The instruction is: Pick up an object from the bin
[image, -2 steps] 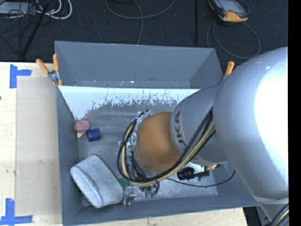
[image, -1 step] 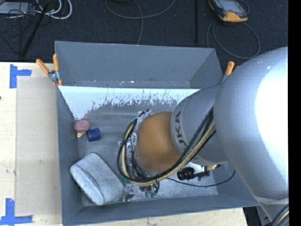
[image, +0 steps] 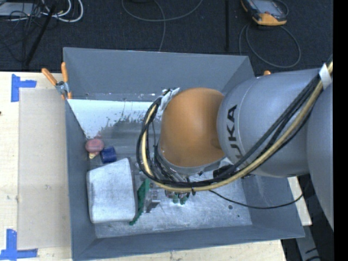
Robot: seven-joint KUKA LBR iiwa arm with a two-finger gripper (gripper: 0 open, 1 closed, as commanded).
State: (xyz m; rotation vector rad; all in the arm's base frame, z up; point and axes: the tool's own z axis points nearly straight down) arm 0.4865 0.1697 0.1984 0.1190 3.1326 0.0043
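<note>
My gripper (image: 175, 193) is low in the bin's front middle, mostly hidden under the arm's orange cover. Just to its left a thin green stick-like thing (image: 141, 199) lies along the right edge of a white rectangular block (image: 111, 189). The block rests flat in the bin's front left. What lies directly beneath the gripper is hidden.
A small pink round thing (image: 94, 145) and a small blue block (image: 108, 155) sit by the left wall, behind the white block. The arm with its cables covers the bin's right half. Bare bin floor shows along the front right.
</note>
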